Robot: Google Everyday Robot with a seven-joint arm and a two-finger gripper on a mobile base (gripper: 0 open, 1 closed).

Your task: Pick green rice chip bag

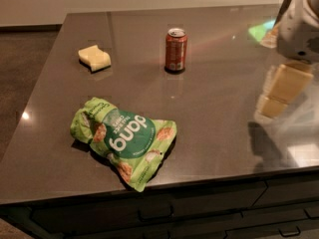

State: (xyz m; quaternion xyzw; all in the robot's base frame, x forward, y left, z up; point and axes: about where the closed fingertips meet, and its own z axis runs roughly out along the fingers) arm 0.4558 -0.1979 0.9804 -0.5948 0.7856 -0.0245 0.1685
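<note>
The green rice chip bag [124, 139] lies flat on the dark countertop near its front edge, left of centre. It is light green with a dark green circle and white "dang" lettering seen upside down. My gripper [282, 91] hangs over the right side of the counter, below the white arm [299, 26]. It is far to the right of the bag and holds nothing that I can see.
A red-orange soda can [175, 50] stands upright at the middle back of the counter. A pale yellow sponge [94, 58] lies at the back left. The countertop [214, 103] is glossy; dark drawers [159, 213] run below its front edge.
</note>
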